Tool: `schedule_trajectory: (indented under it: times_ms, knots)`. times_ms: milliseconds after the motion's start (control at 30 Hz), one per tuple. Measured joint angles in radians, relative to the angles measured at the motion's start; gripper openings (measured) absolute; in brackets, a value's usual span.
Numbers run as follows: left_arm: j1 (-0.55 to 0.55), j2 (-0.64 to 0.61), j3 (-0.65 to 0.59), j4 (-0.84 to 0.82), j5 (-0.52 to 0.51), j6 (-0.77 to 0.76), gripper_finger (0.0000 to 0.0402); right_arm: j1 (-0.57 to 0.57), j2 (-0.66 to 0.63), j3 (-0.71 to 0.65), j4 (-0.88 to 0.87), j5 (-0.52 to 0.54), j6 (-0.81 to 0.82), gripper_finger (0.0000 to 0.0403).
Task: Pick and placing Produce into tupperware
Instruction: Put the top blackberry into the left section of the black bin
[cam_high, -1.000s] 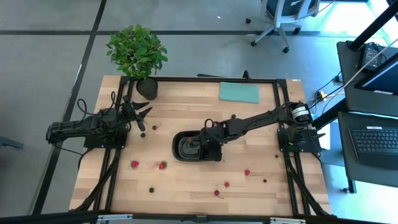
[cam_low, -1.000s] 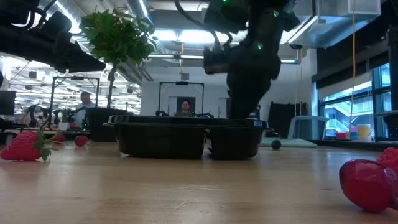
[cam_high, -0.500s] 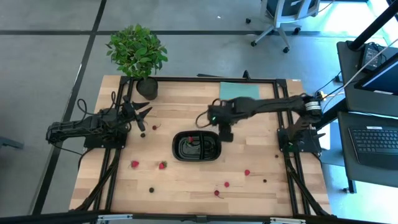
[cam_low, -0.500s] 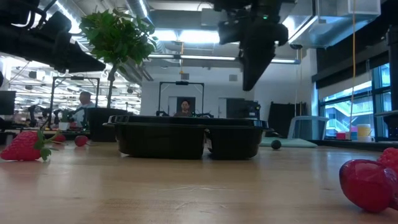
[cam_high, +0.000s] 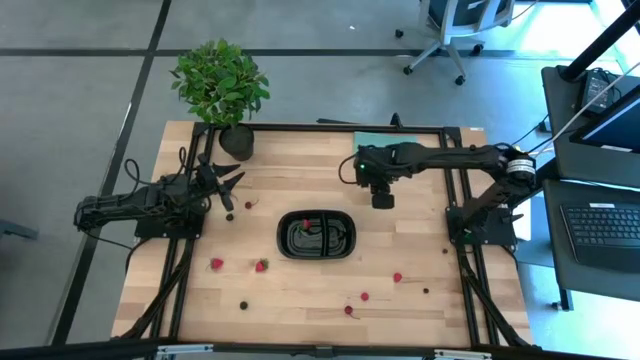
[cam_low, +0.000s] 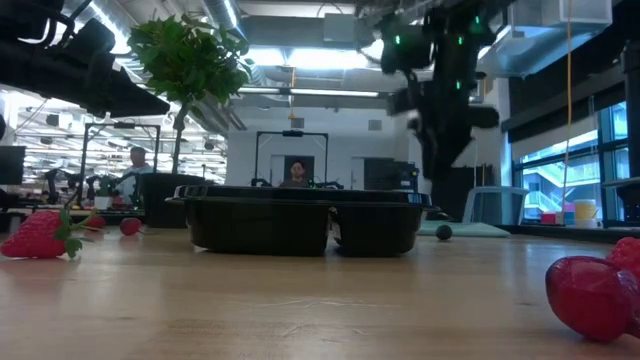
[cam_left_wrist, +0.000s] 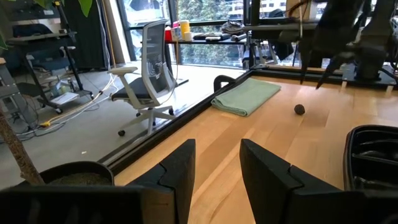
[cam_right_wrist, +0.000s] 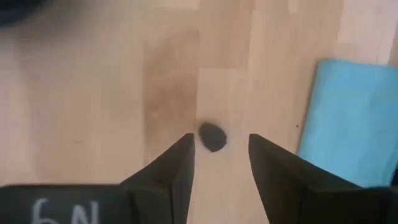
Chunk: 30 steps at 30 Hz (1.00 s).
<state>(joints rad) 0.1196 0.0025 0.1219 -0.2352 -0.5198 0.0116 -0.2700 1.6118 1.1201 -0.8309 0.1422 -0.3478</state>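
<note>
The black tupperware (cam_high: 317, 235) sits mid-table with a few small pieces of Produce in it, one of them red (cam_high: 308, 225). Red strawberries (cam_high: 261, 266) (cam_high: 397, 277) and dark berries (cam_high: 243, 305) lie scattered on the wood. My right gripper (cam_high: 381, 198) hovers open beyond the tray's far right corner, pointing steeply down. In the right wrist view a dark berry (cam_right_wrist: 212, 137) lies on the table below, between the lines of my right gripper's (cam_right_wrist: 219, 162) fingers and untouched. My left gripper (cam_left_wrist: 217, 168) waits open at the table's left, holding nothing.
A teal cloth (cam_high: 384, 148) lies at the far edge, just beyond the right gripper. A potted plant (cam_high: 222, 90) stands at the far left corner. In the low view a strawberry (cam_low: 40, 235) and a red piece (cam_low: 595, 295) lie near the front edge.
My right gripper has risen out of the tray's right compartment and swung toward the far right of the table, ending above the dark berry near the teal cloth. Its wrist has rolled on the way. The tray and the scattered fruit have stayed in place.
</note>
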Motion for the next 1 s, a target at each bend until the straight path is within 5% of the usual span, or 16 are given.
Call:
schedule_trajectory:
  times_ms: [267,733,1000]
  knots:
    - [0.000,0.000,0.000,0.000,0.000,0.000,0.0120,-0.073,0.001,-0.136,0.118,-0.002,-0.030,0.0154]
    - [0.000,0.000,0.000,0.000,-0.013,0.000,0.0120,-0.078,0.000,-0.145,0.180,-0.004,0.003,0.0155]
    - [0.000,0.000,0.000,0.000,-0.015,0.000,0.0120,-0.078,0.000,-0.144,0.180,-0.003,0.017,0.0212]
